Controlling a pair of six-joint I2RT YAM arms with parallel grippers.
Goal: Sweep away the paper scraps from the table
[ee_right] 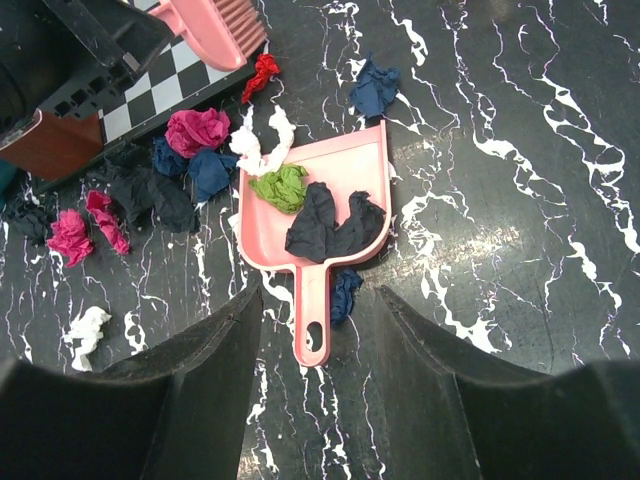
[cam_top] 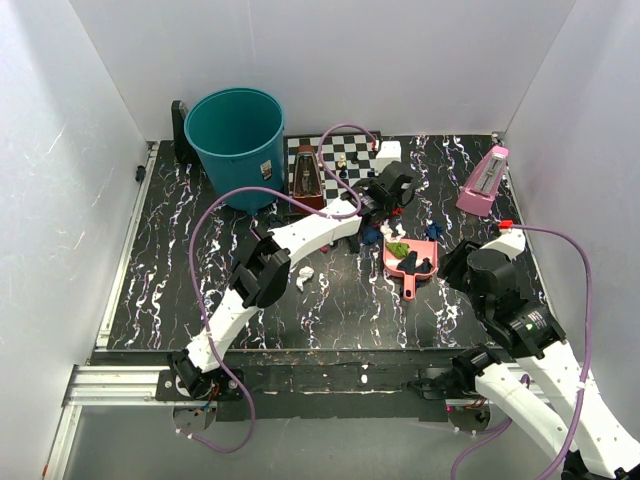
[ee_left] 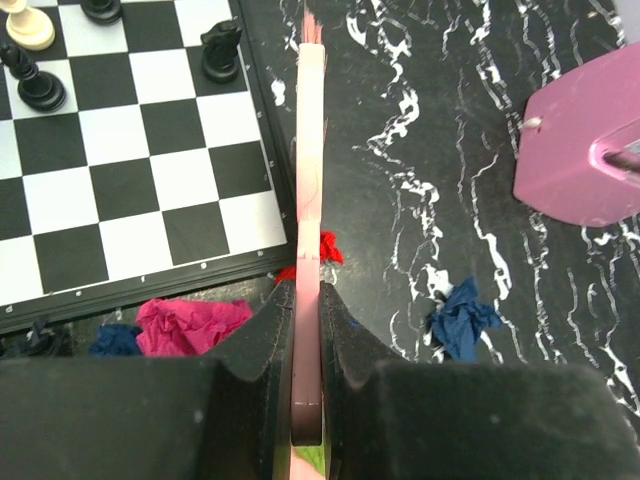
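At lower centre of L wrist view, L gripper [ee_left: 307, 330] is clenched on pink brush [ee_left: 310, 150], bristles up-frame along chessboard [ee_left: 120, 160] edge. R gripper [ee_right: 320, 298] is half open above pink dustpan [ee_right: 345, 180] handle. Paper scraps [ee_right: 197, 130] lie in pan and left of it on table [ee_right: 520, 200]. Pink metronome [ee_left: 580, 150] is at upper right.
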